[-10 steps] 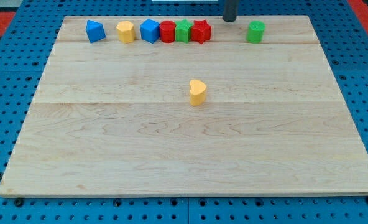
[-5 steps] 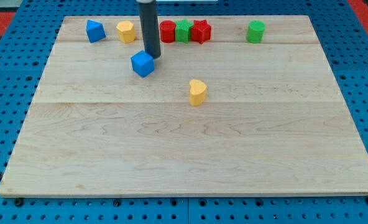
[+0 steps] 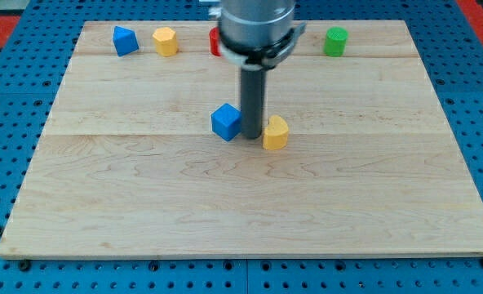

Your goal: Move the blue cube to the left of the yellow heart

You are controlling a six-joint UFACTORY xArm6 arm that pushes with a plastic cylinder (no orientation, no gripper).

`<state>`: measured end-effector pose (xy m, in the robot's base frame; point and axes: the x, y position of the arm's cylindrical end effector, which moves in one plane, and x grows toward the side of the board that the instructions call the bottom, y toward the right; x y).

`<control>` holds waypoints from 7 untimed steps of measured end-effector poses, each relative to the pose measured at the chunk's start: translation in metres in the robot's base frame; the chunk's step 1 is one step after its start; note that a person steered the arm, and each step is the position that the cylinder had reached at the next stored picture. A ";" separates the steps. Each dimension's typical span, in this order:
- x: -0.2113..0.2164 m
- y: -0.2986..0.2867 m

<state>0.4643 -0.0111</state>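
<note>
A pale wooden bench (image 3: 144, 204) lies on blue pegboard (image 3: 5, 98). The small blue cube (image 3: 226, 122) sits mid-board, just left of the yellow heart-shaped block (image 3: 276, 132). My tip (image 3: 252, 135) stands between them, seemingly touching both. No jaws exist.

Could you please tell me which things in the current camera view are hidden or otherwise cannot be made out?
- Top row, camera view: the arm's body covers the blocks between the yellow block and the green cylinder; only a red block's edge shows.
- My tip stands between the blue cube and the yellow heart; whether it touches either cannot be told.
- The arm is cut off by the view's top.
</note>
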 end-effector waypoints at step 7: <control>-0.073 0.039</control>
<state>0.3910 0.0275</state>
